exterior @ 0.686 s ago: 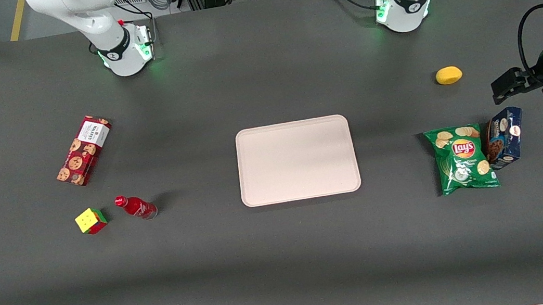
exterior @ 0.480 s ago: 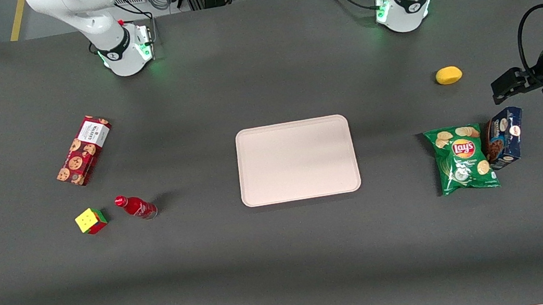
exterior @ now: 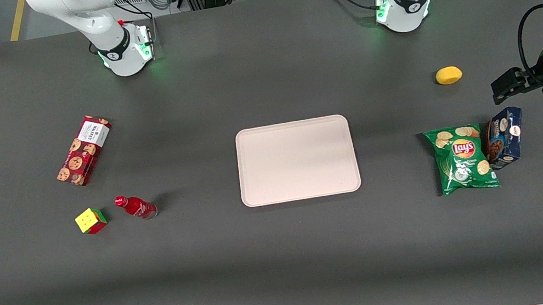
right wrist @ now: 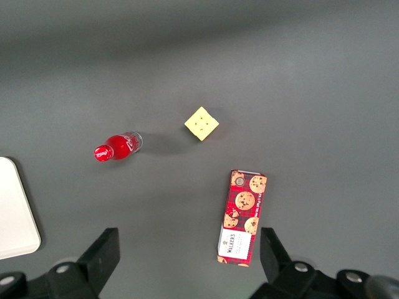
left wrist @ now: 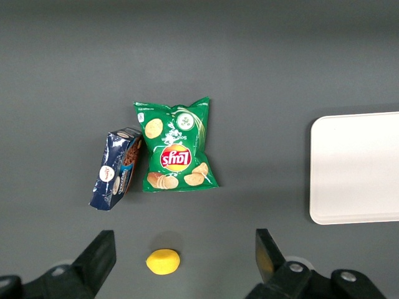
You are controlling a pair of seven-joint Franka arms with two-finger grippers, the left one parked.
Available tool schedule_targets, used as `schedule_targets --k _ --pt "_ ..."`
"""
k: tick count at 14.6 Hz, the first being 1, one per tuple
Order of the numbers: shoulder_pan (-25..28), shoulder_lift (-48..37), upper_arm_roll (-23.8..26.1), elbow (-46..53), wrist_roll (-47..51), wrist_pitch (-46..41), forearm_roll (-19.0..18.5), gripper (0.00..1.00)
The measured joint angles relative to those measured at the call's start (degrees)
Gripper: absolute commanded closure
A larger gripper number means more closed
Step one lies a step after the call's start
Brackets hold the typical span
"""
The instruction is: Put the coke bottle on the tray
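Note:
The coke bottle [exterior: 136,207] is a small red bottle with a red cap, and it lies on its side on the dark table next to the colour cube [exterior: 90,221]. It also shows in the right wrist view [right wrist: 117,147]. The pale pinkish-cream tray [exterior: 297,160] lies flat at the table's middle, with nothing on it; one corner of the tray [right wrist: 14,215] shows in the right wrist view. My right gripper [right wrist: 190,265] hangs high above the table, open wide and holding nothing, well apart from the bottle. It is at the left edge of the front view.
A long red cookie box [exterior: 83,150] lies farther from the front camera than the cube. Toward the parked arm's end lie a green chip bag [exterior: 463,159], a blue box [exterior: 505,137] and a lemon [exterior: 448,75].

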Motion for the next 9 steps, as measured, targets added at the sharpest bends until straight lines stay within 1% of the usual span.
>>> schedule_targets --k 9 --pt "0.1 0.0 0.4 -0.1 0.0 -0.1 0.0 0.00"
